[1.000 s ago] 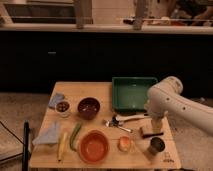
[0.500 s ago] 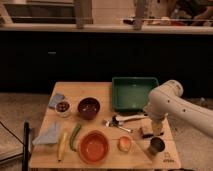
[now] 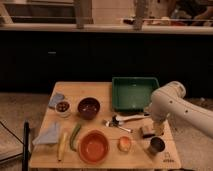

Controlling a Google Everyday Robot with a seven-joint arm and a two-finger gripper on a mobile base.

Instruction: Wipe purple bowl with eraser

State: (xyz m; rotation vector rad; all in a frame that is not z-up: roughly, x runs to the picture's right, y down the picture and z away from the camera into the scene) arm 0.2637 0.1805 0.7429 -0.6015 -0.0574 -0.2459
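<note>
Right now the gripper [image 3: 158, 128] hangs low near the table's [image 3: 100, 90] right edge, just beside the eraser [image 3: 146, 132]; whether it is open or closed I cannot tell. The purple bowl [image 3: 89, 107] sits left of the table's centre, well apart from both.

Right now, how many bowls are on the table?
3. Glossy dark purple bowl mid-table; larger orange bowl at the front edge; small white bowl left of the purple one. The robot's pincer is far right, beside the small dark eraser block.
</note>
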